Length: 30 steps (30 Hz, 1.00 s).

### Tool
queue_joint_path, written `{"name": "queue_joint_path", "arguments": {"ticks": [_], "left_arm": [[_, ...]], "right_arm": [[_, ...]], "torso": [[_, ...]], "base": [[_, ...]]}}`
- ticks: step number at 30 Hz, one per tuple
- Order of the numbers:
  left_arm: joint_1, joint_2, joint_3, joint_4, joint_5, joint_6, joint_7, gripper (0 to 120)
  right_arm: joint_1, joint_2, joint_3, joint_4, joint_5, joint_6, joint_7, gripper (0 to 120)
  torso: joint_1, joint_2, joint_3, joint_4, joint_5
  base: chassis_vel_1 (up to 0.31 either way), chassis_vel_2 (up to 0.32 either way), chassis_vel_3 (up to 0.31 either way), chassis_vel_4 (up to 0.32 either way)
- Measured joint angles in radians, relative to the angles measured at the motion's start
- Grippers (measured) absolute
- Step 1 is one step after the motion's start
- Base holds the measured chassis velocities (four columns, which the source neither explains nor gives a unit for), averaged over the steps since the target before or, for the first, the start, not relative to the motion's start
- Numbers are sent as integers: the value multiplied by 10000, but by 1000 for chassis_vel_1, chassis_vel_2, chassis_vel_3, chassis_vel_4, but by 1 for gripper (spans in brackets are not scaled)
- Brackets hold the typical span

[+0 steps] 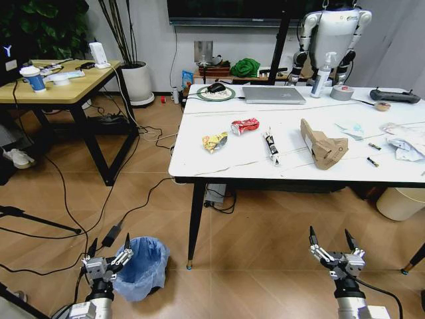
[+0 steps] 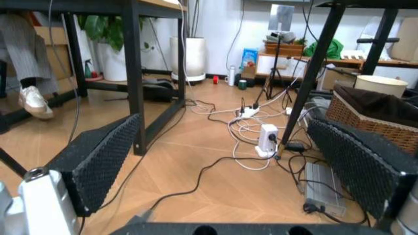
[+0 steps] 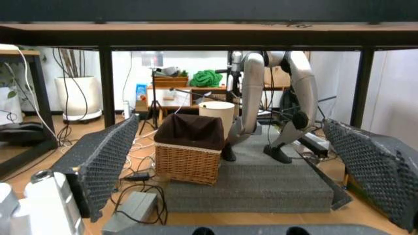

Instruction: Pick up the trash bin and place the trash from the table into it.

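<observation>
Currently the bin (image 1: 141, 266) stands on the wood floor (image 1: 252, 252) at the lower left of the head view, in front of the tabletop's near-left corner: a small round container lined with a crinkled light-blue bag that overhangs the rim. The left gripper (image 1: 106, 260) hovers just beside its left rim, jaws spread apart and holding nothing; whether a fingertip touches the bag cannot be told.

The trash lies on the white veined tabletop (image 1: 199, 163), in the half towards the near edge: a yellow wrapper (image 1: 214, 141), a crushed red can (image 1: 245, 125), a white tube (image 1: 270, 147), a crumpled brown paper bag (image 1: 323, 145) and white papers (image 1: 406, 144) towards the right edge. A laptop (image 1: 273, 94), spray bottle (image 1: 322, 75) and tape roll (image 1: 341, 92) occupy the far side.

Bare floor lies between the bin and the table's black leg (image 1: 195, 219). Black cables (image 1: 60, 232) cross the floor to the left, near the wooden desk (image 1: 60, 86).

The right gripper (image 1: 335, 251) hangs low at lower right over bare floor, jaws wide apart, empty. In its wrist view a wicker basket (image 3: 191, 153) and a cream bucket (image 3: 217, 117) stand under the table ahead.
</observation>
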Motion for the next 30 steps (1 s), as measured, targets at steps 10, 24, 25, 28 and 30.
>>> {"name": "queue_joint_path", "arguments": {"ticks": [10, 24, 25, 28, 30], "left_arm": [[-11, -29, 25, 45, 37, 29, -3, 100], [-78, -16, 55, 46, 51, 94, 4, 100], [-78, -16, 55, 46, 51, 94, 4, 100], [-76, -23, 61, 46, 65, 114, 8, 100], [-69, -6, 54, 46, 74, 152, 8, 100]], "right_arm": [[58, 12, -14, -52, 24, 1, -4, 100], [108, 32, -17, -100, 70, 17, -7, 100], [108, 32, -17, -100, 70, 17, -7, 100], [116, 25, -14, -109, 78, 17, -7, 100], [130, 34, -16, -123, 78, 17, -7, 100]], "torso": [[-172, -417, -243, 0, 0], [-409, -1010, -599, 0, 0], [-409, -1010, -599, 0, 0], [-481, -1192, -712, 0, 1], [-522, -1283, -760, 0, 0]], "base": [[0, 0, 0, 0], [0, 0, 0, 0], [0, 0, 0, 0], [0, 0, 0, 0], [0, 0, 0, 0]]}}
